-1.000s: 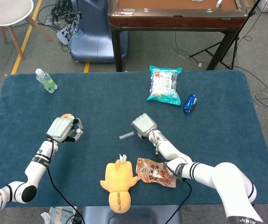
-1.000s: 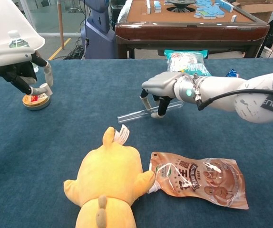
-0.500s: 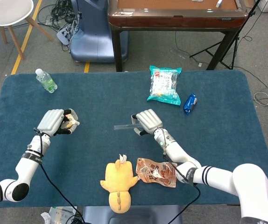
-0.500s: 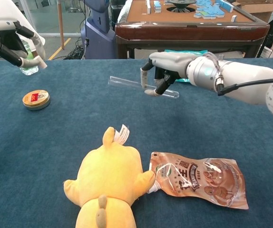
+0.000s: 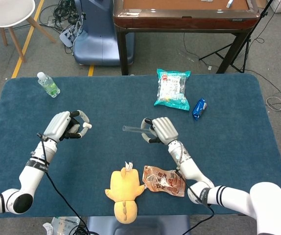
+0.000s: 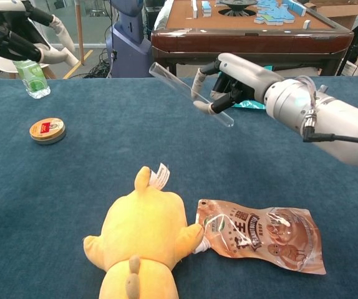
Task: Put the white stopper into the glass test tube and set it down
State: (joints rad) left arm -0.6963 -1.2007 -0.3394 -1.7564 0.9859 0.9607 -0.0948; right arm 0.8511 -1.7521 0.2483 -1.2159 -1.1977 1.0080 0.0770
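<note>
Gripping the clear glass test tube above the blue table, the right hand held it slanted and apparently empty. The left hand, raised well apart, pinched the small white stopper between its fingertips.

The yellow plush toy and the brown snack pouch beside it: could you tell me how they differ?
The yellow plush toy is bulky and soft-looking; the brown snack pouch is flat and glossy. The toy is plain yellow; the pouch carries printed pictures and text. Both lie on the blue table, touching near the toy's arm.
</note>
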